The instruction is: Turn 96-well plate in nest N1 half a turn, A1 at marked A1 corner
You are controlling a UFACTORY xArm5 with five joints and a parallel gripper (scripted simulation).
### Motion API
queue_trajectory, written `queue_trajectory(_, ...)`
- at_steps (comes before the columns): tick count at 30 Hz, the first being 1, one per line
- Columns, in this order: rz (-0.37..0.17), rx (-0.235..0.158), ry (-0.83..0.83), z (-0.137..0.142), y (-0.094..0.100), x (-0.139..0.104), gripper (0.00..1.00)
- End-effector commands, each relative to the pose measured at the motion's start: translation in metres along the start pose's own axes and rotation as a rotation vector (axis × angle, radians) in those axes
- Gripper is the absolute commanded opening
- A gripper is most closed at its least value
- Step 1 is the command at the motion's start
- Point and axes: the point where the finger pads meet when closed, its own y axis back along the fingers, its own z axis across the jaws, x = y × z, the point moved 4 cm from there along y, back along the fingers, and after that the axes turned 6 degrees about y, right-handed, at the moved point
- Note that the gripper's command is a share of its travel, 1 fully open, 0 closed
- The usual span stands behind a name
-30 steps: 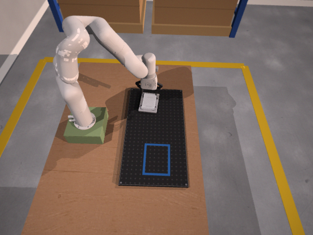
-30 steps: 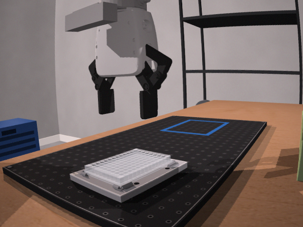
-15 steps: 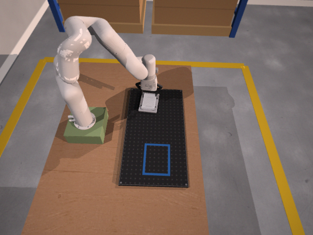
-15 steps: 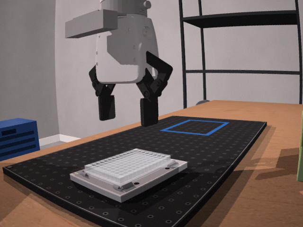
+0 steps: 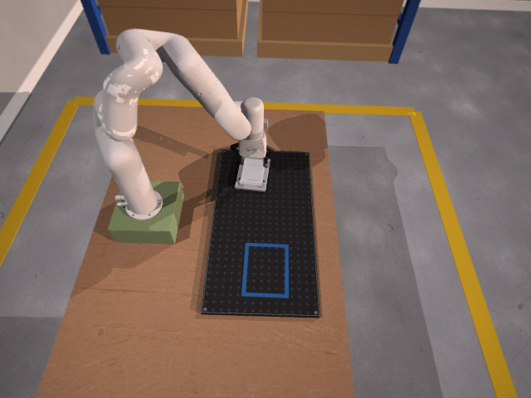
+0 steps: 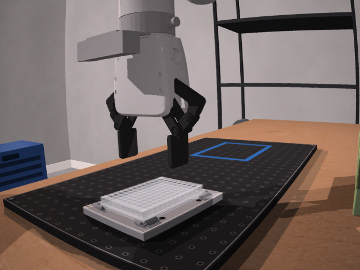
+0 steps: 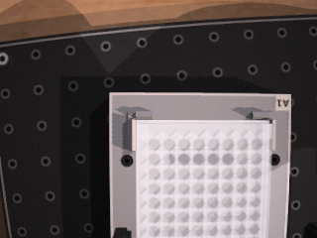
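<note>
The clear 96-well plate [image 6: 151, 197] sits flat in the grey plate nest N1 [image 6: 153, 207] on the black breadboard. It also shows in the wrist view [image 7: 203, 180] and in the top view [image 5: 251, 174]. The nest's A1 label [image 7: 282, 103] is at the top right corner in the wrist view. I cannot make out the plate's cut-off corner. My gripper [image 6: 152, 149] is open and empty, fingers pointing down, hovering a little above the plate, one finger toward each long side.
A blue rectangle outline [image 5: 265, 269] is marked on the breadboard's near end. The green arm pedestal [image 5: 148, 218] stands left of the breadboard. A blue box [image 6: 21, 163] and a black shelf rack [image 6: 284, 63] stand beyond the table.
</note>
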Motion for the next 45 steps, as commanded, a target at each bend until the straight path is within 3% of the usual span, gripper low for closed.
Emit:
queue_trajectory(1, 0.006, -0.001, 0.0, 0.001, -0.004, 0.001, 1.0)
queue_trajectory(17, 0.006, -0.001, 0.0, 0.001, -0.027, 0.001, 1.0)
queue_trajectory(45, 0.006, -0.001, 0.0, 0.001, -0.036, 0.001, 1.0)
